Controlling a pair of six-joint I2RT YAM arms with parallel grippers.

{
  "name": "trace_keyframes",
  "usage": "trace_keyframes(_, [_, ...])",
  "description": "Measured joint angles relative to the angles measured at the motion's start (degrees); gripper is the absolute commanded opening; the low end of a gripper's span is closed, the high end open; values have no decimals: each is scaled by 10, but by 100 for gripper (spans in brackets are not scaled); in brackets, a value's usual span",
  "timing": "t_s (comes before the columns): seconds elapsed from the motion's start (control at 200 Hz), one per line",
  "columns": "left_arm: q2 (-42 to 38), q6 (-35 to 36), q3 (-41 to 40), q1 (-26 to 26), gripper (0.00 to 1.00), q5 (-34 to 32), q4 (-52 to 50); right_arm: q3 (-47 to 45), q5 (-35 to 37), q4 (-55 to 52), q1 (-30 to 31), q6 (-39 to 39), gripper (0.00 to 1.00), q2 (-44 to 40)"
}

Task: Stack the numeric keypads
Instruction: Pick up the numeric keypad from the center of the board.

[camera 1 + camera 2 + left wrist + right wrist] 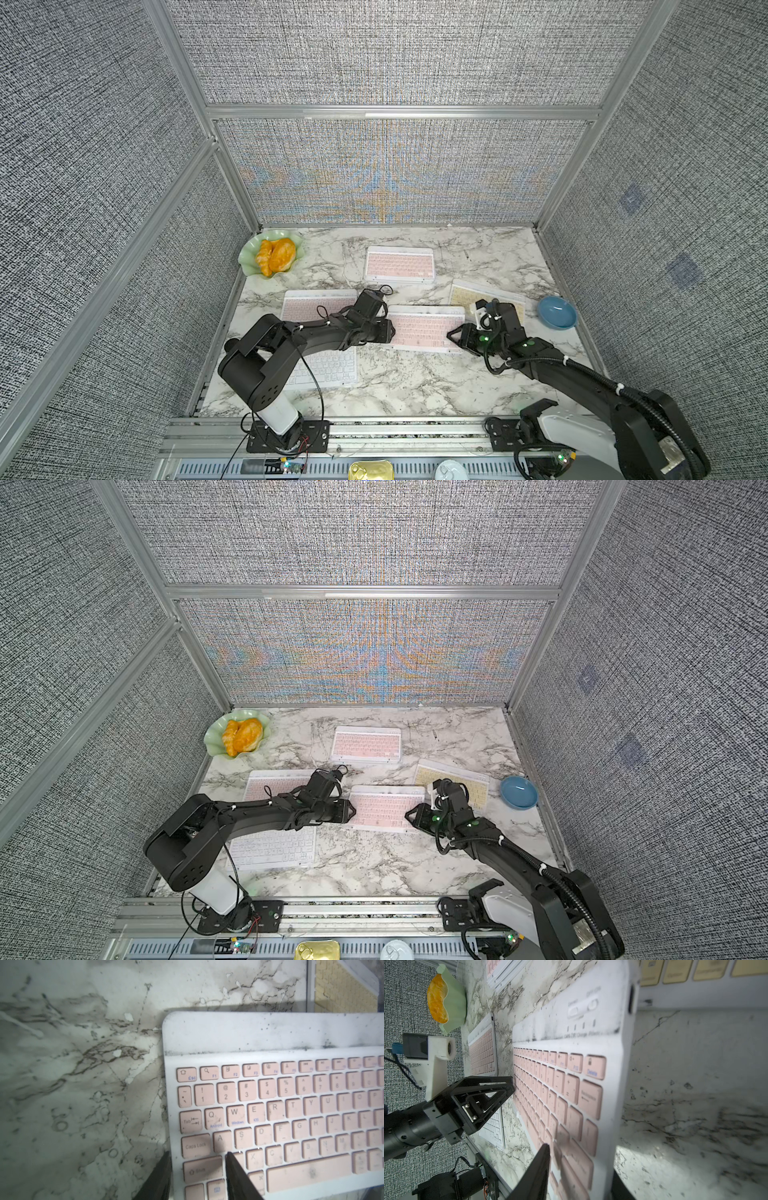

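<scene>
A pale green dish [246, 262] with a wavy rim sits in the far left corner of the white, grey-veined marble surface [415, 386]. It holds an orange-brown pastry [277, 255] shaped like a croissant. A blue bowl [557, 312] stands at the right edge, close to the side wall. Grey woven panels [395, 54] in an aluminium frame [399, 112] close the left, far and right sides. Past the near rail, a gold tin [371, 470] lies near a white round thing [451, 471], both cut off.

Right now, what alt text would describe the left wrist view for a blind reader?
A white-framed pink keypad has its short edge by Shift between the left tool's dark fingers. Marble table shows beside it; a yellow keypad's corner shows beyond.
</scene>
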Motion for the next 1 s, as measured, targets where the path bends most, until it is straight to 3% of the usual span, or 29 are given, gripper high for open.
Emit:
trace_keyframes(0.24, [3,-3,2,0,44,0,2,5,-37,1,-17,-2,10,-3])
trace_keyframes(0.295, [2,-6,2,0,44,0,2,5,-53,9,-21,0,0,-3])
trace_keyframes(0.64, [-34,-12,44,-1,44,-5,-93,14,-91,3,-35,3,0,-32])
trace_keyframes(0.996, [-117,-13,131,20,48,-108,-200,89,-92,-40,-48,0,0,-40])
